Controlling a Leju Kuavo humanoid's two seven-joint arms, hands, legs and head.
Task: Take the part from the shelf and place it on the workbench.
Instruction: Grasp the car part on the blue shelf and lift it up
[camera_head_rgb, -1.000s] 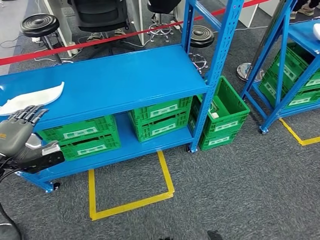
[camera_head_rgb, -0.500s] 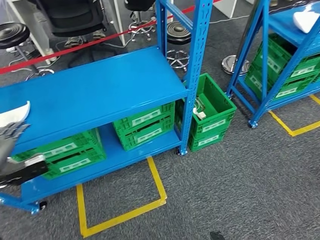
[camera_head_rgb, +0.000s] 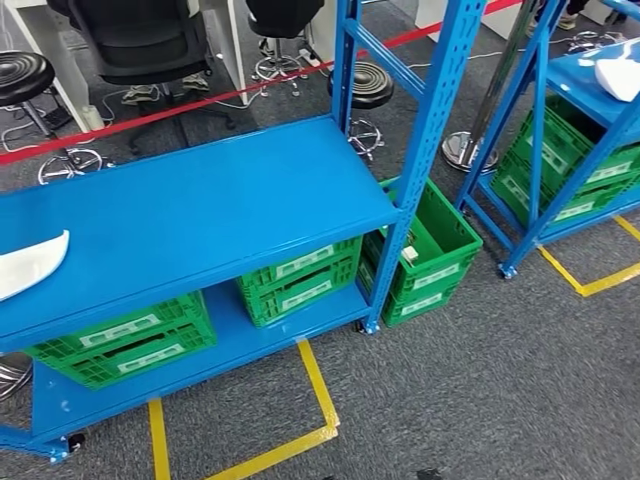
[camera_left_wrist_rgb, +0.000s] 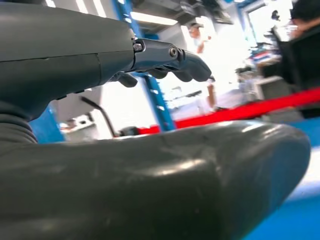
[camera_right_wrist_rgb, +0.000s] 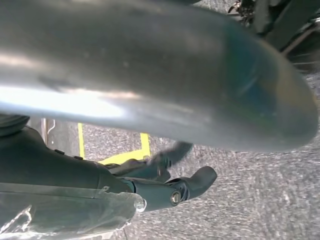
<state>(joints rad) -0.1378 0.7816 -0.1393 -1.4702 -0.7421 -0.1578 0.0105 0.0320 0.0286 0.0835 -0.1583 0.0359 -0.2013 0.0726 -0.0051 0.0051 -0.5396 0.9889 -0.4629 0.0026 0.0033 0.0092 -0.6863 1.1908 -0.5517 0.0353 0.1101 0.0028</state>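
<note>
The white curved part (camera_head_rgb: 30, 262) lies on the top board of the blue shelf (camera_head_rgb: 211, 200), at the far left edge of the head view. In the left wrist view my left hand (camera_left_wrist_rgb: 113, 65) has its dark fingers (camera_left_wrist_rgb: 181, 57) stretched out straight above the thick thumb (camera_left_wrist_rgb: 158, 180), with nothing between them and a blue surface (camera_left_wrist_rgb: 298, 215) just beyond. My right hand (camera_right_wrist_rgb: 113, 180) hangs over the grey carpet, its fingers (camera_right_wrist_rgb: 188, 182) extended and holding nothing.
Green crates (camera_head_rgb: 128, 335) (camera_head_rgb: 302, 275) fill the shelf's lower board, and another crate (camera_head_rgb: 434, 245) stands on the floor beside its post. A second blue rack (camera_head_rgb: 581, 75) at the right carries a white piece (camera_head_rgb: 619, 78). Yellow floor tape (camera_head_rgb: 321, 385) is in front; stools and a red barrier tape (camera_head_rgb: 173, 110) are behind.
The camera has swung, so the whole scene shifted. My left hand, seen at the lower left of the head view beside the white part, has passed out of that view.
</note>
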